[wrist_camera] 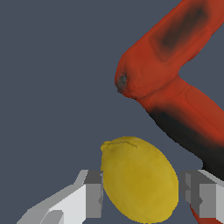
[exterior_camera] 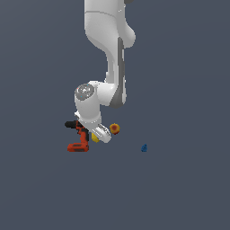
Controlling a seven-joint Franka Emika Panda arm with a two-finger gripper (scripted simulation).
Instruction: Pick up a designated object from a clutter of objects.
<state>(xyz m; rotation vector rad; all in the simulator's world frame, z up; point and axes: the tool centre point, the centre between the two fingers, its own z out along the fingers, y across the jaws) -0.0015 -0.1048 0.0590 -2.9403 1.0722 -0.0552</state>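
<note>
**Lemon between the fingers, beside the drill**

- Gripper [wrist_camera: 141, 197]: lowered over the lemon, jaws spread wide, one finger [wrist_camera: 94, 194] touching or nearly touching the lemon's side, the other a little apart from it. Firm hold: cannot tell.
- Lemon [wrist_camera: 140, 181]: plain yellow oval, sits between the fingers; in the exterior view only a yellow sliver [exterior_camera: 95, 137] shows under the wrist.
- Drill [wrist_camera: 175, 83]: red and black, just beyond the lemon; lying on the floor [exterior_camera: 179, 188].
- Ball [exterior_camera: 115, 129]: orange with red patch, near the lemon, opposite the drill.
- Blue object [exterior_camera: 144, 148]: tiny, well apart from the lemon.
</note>
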